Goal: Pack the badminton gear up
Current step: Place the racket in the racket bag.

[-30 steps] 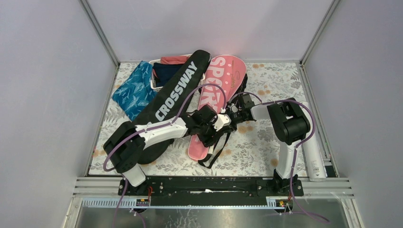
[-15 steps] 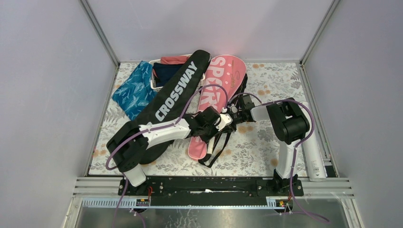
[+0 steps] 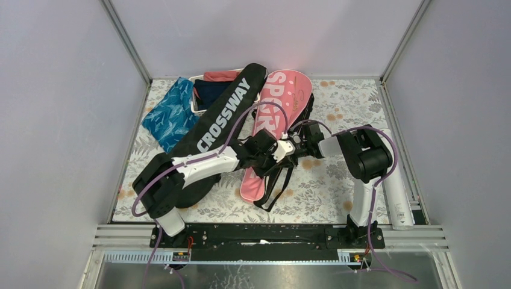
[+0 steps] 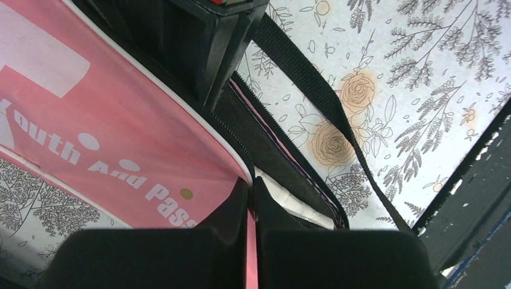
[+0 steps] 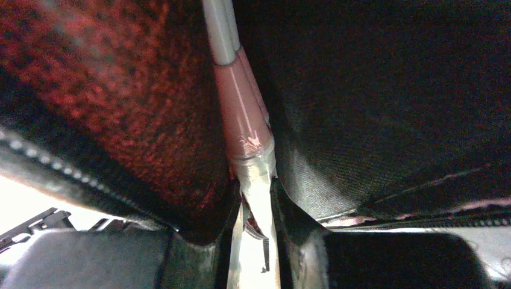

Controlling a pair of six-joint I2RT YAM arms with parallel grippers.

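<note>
My left gripper (image 4: 248, 191) has its fingers pressed together on the piped edge of the pink "SPORT" bag (image 4: 108, 120). A sliver of pink shows between the two pads, so that flap is pinched. Just past the pinch the zip side gapes, and something white sits inside the opening.

My right gripper (image 5: 256, 188) is pushed in there. Its fingers are clamped on either side of the white handle of a racket (image 5: 244, 120), which narrows to a pinkish cone and then a thin shaft running away from the camera. Dark fabric closes in on both sides of it.

A black strap (image 4: 313, 78) trails off the bag onto the flowered table (image 3: 337, 180).

From above, both grippers meet over the middle of the table, at the bag's right side. The pink bag runs from the middle of the far edge down toward the near edge. The black "CROSSWAY" bag (image 3: 223, 114) lies slantwise just to its left, with its top over a white basket (image 3: 194, 103) near the far left corner. A blue patterned cloth (image 3: 172, 114) lies beside the basket. The white shuttlecock tube (image 3: 398, 192) lies along the right edge, right beside the right arm.
</note>
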